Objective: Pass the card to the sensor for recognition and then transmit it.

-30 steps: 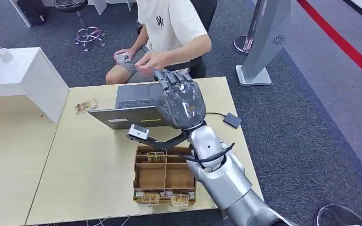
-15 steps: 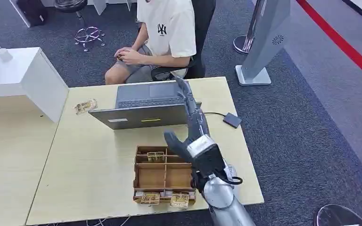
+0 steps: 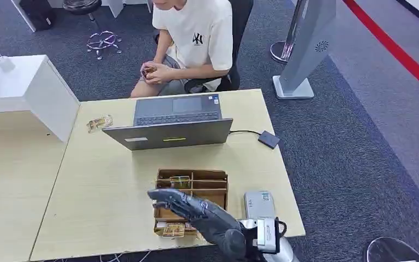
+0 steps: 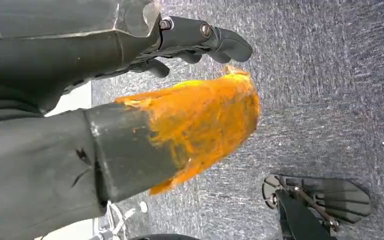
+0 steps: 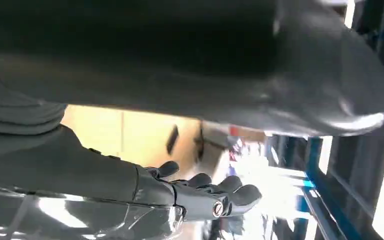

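Cards (image 3: 175,230): two are lying at the near edge of the brown tray (image 3: 216,176), one in its far compartment, one near the laptop (image 3: 170,123); a seated person (image 3: 196,41) is holding another. Right hand (image 3: 196,213) is hovering over the tray, fingers spread, empty. One sensor (image 3: 259,203) is sitting beside the tray on the surface (image 3: 103,185). Left hand (image 4: 130,125) is hanging over carpet, fingers spread, empty.

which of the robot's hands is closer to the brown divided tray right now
Right. The right hand hovers over the tray, fingers spread. The left hand hangs above the carpet, away from the table.
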You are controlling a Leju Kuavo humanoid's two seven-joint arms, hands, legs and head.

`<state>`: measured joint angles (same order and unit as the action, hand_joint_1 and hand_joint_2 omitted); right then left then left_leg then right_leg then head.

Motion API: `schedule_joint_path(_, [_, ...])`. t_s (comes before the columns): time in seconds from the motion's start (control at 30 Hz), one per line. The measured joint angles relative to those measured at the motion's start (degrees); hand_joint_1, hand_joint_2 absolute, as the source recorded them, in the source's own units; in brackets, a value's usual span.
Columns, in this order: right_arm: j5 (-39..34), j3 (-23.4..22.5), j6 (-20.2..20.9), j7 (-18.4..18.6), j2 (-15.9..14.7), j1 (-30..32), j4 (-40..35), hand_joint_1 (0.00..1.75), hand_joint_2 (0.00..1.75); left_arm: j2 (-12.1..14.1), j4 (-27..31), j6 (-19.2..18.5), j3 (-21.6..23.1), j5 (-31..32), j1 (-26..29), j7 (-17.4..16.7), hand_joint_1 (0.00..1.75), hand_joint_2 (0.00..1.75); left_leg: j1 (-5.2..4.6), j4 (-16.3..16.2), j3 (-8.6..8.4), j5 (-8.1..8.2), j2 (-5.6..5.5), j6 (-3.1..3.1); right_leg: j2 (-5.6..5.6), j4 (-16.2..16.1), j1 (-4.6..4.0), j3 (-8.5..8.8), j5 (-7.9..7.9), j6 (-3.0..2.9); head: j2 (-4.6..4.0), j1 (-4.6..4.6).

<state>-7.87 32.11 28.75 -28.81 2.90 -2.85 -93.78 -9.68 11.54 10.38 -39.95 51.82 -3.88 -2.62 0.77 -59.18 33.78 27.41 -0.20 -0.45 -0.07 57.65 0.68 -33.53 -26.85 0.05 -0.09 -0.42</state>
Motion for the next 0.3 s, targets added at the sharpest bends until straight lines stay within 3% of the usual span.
schedule_joint_path(0.3, [5.8, 7.8, 3.5, -1.2, -3.5, 0.3, 14.8, 0.0, 0.0, 0.1, 0.0, -0.2, -0.5, 1.2, -0.4, 0.1, 0.0, 0.0, 0.0, 0.0, 0.0, 0.0, 0.0, 0.0, -0.01, 0.0, 0.0, 0.03, 0.0, 0.0, 0.0, 0.0])
